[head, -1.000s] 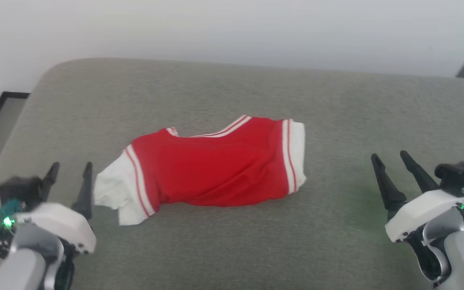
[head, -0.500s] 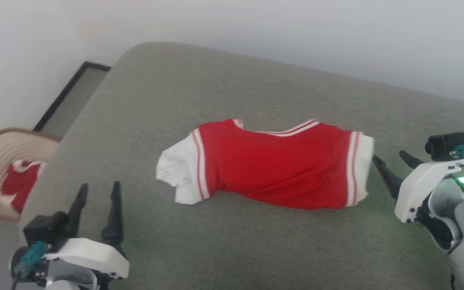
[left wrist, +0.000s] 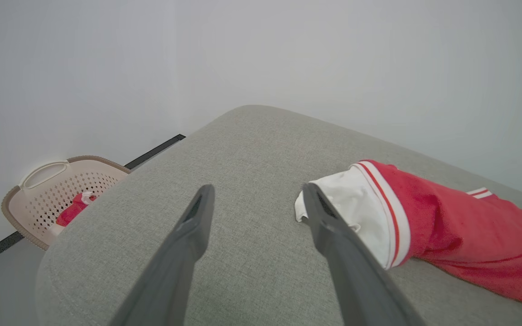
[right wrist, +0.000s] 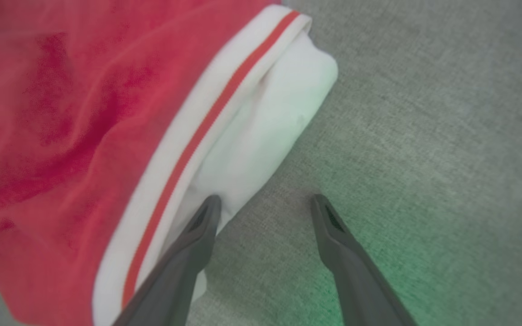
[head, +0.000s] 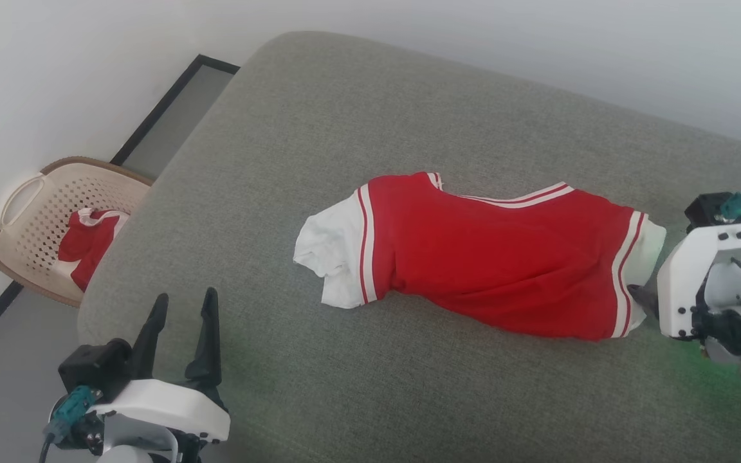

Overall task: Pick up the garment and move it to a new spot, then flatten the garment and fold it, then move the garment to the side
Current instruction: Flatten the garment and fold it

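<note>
Head's swung left, and my right gripper [right wrist: 265, 199] has come in from well clear of the jersey [head: 499, 257] to its white sleeve [right wrist: 270, 113]. Fingers spread, one tip at the sleeve's edge, so I reckon a grab is next. The jersey lies rumpled mid-cushion [head: 345, 96]. Left gripper [head: 186, 296], fingers spread, sits off the jersey's other sleeve. Beyond it, the laundry basket [head: 20, 193] holds another red garment [head: 87, 241]

Garment [head: 505, 263]: red body, white sleeves w/ red-white stripe trim. Cushion [head: 345, 116] under garment: grey. Basket [head: 42, 231] left of garment: beige.
</note>
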{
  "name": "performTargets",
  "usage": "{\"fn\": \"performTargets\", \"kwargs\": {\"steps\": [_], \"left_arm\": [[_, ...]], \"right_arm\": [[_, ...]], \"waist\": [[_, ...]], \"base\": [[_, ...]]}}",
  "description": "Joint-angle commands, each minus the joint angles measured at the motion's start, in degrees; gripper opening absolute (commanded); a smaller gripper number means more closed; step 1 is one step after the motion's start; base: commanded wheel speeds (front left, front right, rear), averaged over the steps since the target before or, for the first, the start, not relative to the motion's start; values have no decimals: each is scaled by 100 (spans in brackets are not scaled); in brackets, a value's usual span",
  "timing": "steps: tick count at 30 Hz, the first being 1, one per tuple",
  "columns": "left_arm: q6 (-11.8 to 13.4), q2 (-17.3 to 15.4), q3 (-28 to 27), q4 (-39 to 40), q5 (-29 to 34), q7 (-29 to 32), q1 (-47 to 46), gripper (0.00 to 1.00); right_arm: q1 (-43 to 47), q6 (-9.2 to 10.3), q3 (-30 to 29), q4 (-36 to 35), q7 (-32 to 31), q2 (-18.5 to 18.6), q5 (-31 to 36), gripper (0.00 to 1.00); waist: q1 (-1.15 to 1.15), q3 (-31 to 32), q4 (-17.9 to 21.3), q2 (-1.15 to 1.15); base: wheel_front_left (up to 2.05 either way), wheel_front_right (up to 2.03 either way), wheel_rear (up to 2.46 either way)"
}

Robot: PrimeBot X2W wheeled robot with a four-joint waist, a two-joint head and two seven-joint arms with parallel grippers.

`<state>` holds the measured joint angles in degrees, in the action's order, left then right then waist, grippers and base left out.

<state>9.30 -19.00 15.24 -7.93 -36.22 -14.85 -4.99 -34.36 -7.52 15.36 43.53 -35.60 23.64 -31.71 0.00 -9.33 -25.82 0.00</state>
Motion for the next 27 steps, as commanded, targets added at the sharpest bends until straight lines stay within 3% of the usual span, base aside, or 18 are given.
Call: {"fn": "performTargets", "kwargs": {"steps": [1,2,3,11,27], "left_arm": [[-51,49,-64,-15,59,-37,-73,100],[-80,84,-96,-16,89,-38,-69,100],[-103,108,-132,-22,126,-38,-64,100],[-273,212,-401,-56,366,-39,50,100],[-451,219,-954,31,588,-40,249,100]], "right_arm": [[198,6,151,247,-298,-106,4,97],[177,6,223,247,-387,-105,61,34],[149,6,267,250,-424,-88,104,0],[-97,6,367,-113,-441,19,-25,0],[293,6,-47,-1901,-745,875,-380,0]], "waist": [[0,-17,-8,0],[0,-24,-2,0],[0,-26,3,0],[0,53,177,0],[0,278,1036,0]], "base": [[0,0,0],[0,0,0],[0,0,0],[0,0,0],[0,0,0]]}}
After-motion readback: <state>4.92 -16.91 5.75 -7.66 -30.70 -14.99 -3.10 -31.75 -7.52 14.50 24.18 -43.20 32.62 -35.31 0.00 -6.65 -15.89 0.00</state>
